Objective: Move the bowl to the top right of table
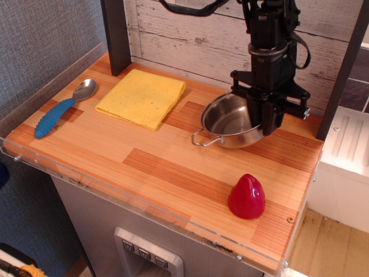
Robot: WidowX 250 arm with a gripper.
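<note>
the table (173, 167) spreads out below and mostly to the left of the pincer (268, 122), which hangs near its far right corner, in front of the plank wall. the cloth (142, 96) lies well to the pincer's left, flat by the back edge. the bowl (230, 122) sits right at the pincer, its right rim pinched between the fingers, slightly tilted, and whether its base touches the wood cannot be told. the cone (247, 197) stands nearer the front edge, below the pincer and apart from the bowl. the spoon (62, 107) lies farthest left, out of the way.

the pincer is clenched on the bowl's rim. the likely trouble is the let-go: a thin, slick rim held on one side could slip, or the bowl could drop and rock or skid toward the cone if freed while tilted. lowering too hard would jam it against the wood.
</note>
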